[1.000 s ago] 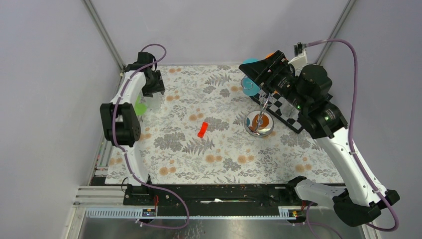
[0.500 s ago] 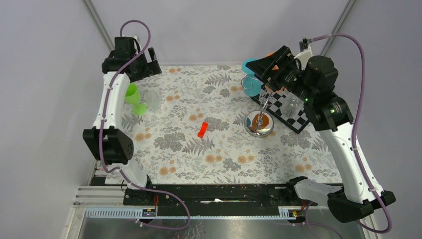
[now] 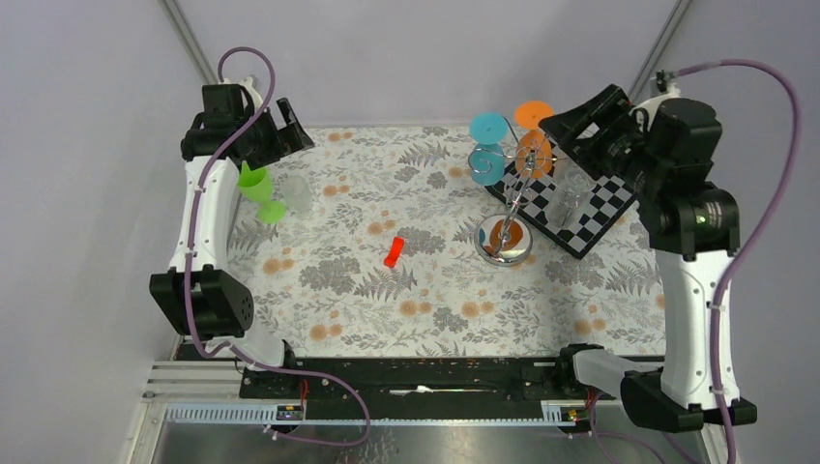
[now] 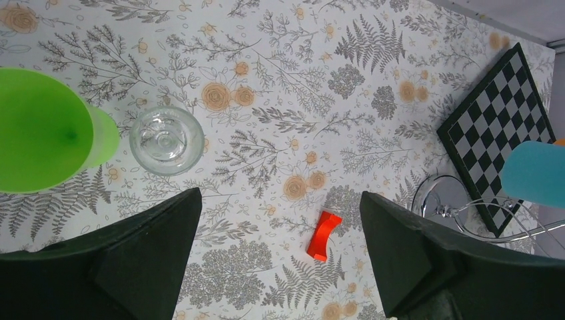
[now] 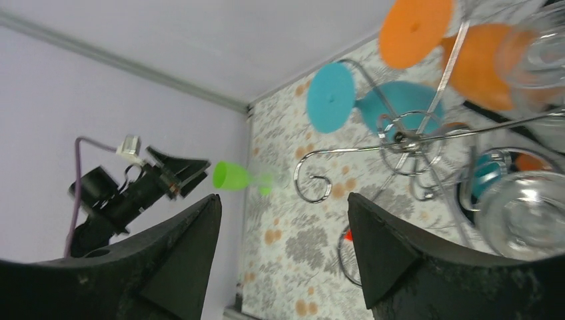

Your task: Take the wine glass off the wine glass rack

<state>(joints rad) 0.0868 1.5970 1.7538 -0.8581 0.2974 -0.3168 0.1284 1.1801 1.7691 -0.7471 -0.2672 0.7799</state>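
The silver wine glass rack point(image 3: 503, 239) stands on its round base at the right middle of the cloth. A teal wine glass point(image 3: 486, 164) and an orange wine glass point(image 3: 532, 150) hang from its wire arms point(image 5: 400, 140). A green wine glass point(image 3: 256, 184) and a clear glass point(image 3: 298, 193) stand at the far left. High above them, my left gripper point(image 3: 276, 135) is open and empty; its wrist view looks down on both, green glass point(image 4: 40, 133) and clear glass point(image 4: 166, 140). My right gripper point(image 3: 590, 126) is open and empty, right of the rack and apart from it.
A small red piece point(image 3: 393, 251) lies mid-cloth. A black-and-white chequered board point(image 3: 600, 208) lies behind the rack at the right, with a clear glass point(image 3: 564, 205) over it. Grey walls close in the back and sides.
My left gripper opened, let go of the clear glass and rose towards the back left corner. My right gripper drew back to the right, away from the rack.
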